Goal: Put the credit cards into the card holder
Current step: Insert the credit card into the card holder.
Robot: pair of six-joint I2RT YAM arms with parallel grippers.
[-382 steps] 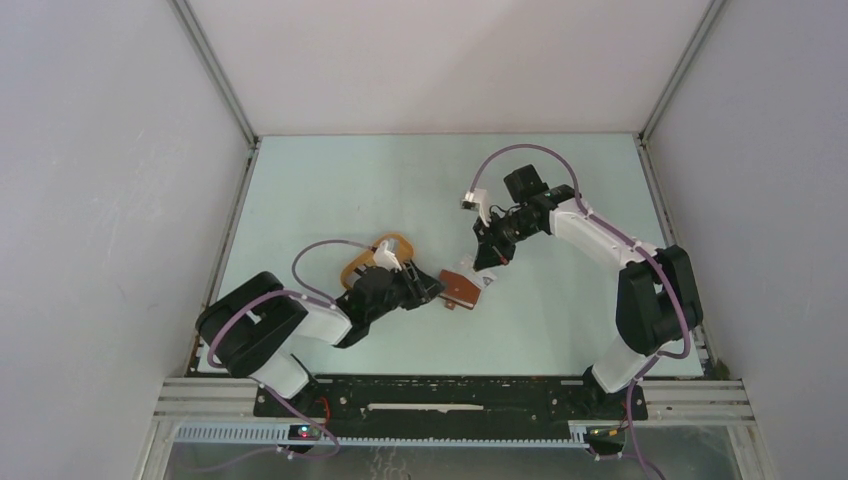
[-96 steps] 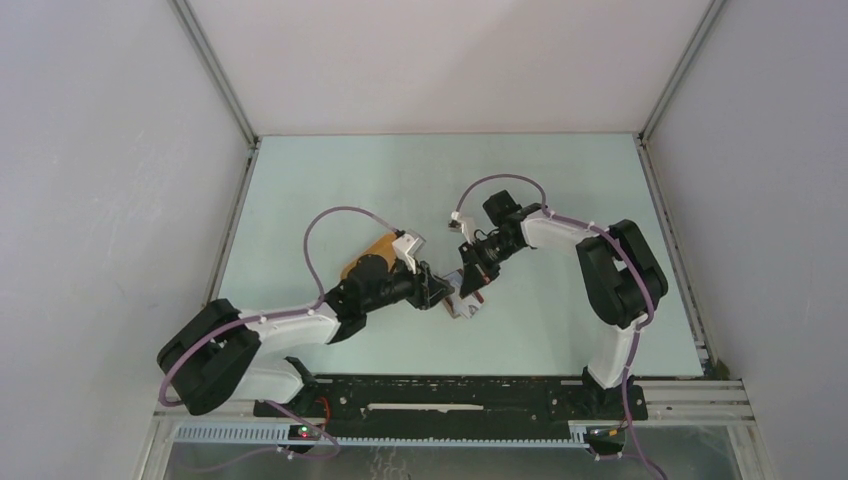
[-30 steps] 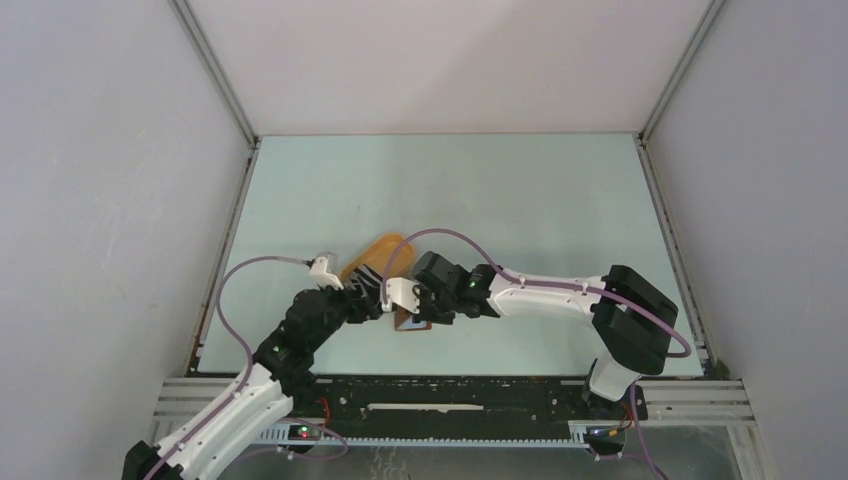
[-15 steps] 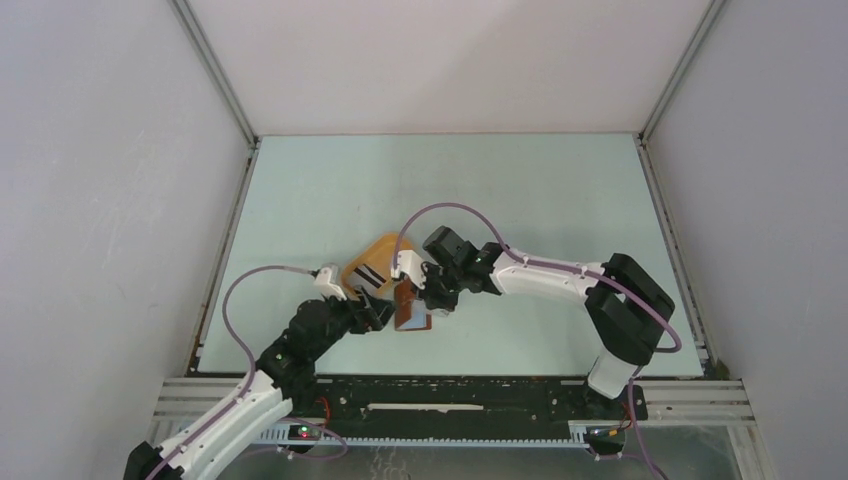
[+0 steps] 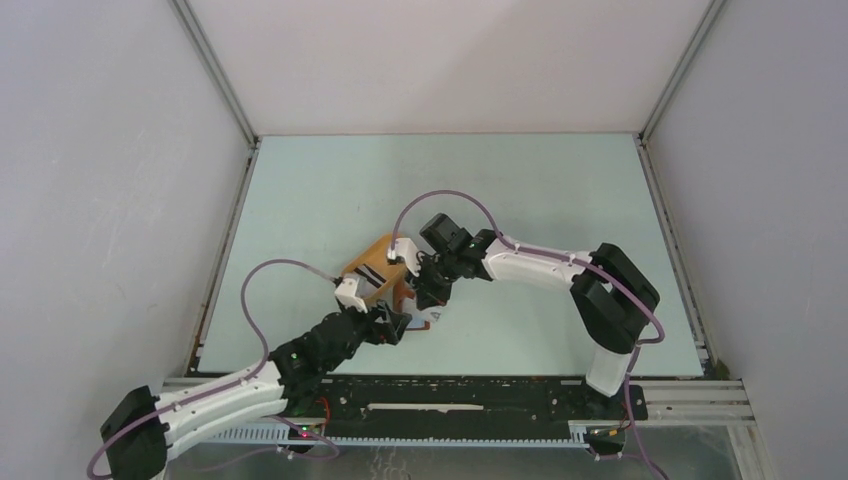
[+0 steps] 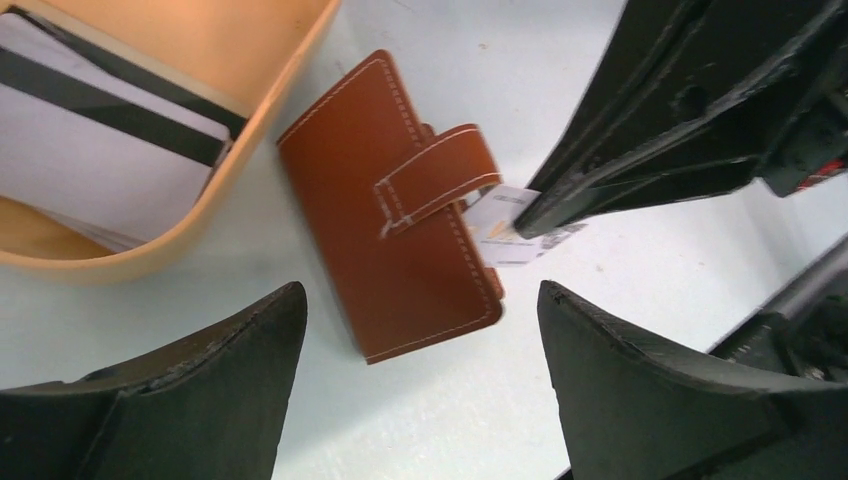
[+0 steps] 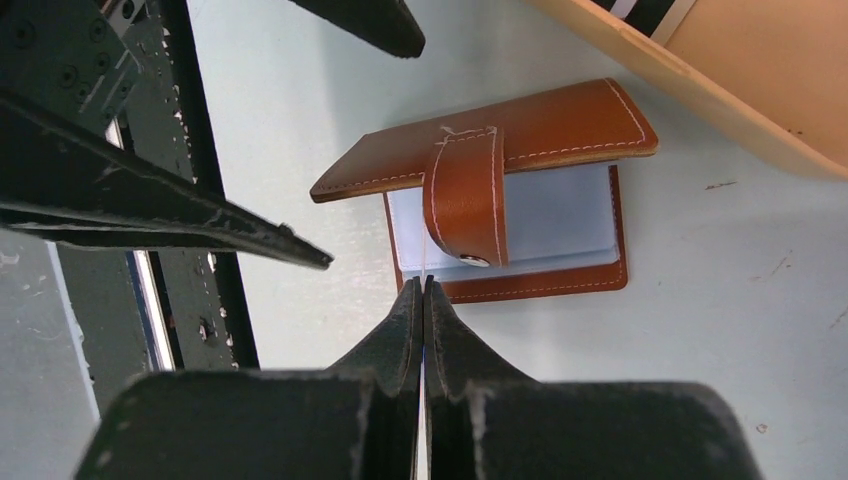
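Worktop (image 5: 560, 200): both arms meet near its middle, left of centre.

Left tool (image 6: 420, 292): over the last second it has let go and backed off toward the near edge. Its jaws now stand wide apart with nothing between them. It hangs just above the near side of the holder (image 6: 390, 240), touching nothing.

Right tool (image 7: 424, 285): clamped fully shut on one card (image 6: 505, 222), which its own camera sees edge-on as a thin white line. The tip points at the holder's right edge.

Tray (image 6: 270, 95): orange, just left and far of the holder. The remaining cards (image 6: 90, 160) lie stacked inside it.

Holder: flat on the worktop between the two tools. With the left tool gone, the flap (image 7: 560, 125) sits half-lowered over the pale lining and the strap (image 7: 465, 200) hangs across the opening.

Card: its free end reaches the holder's edge by the strap. We cannot tell whether it has entered a pocket.

Reading: the holder is no longer braced. We judge that the insertion is unfinished and that the holder may slide under any push. Several cards are still to go.
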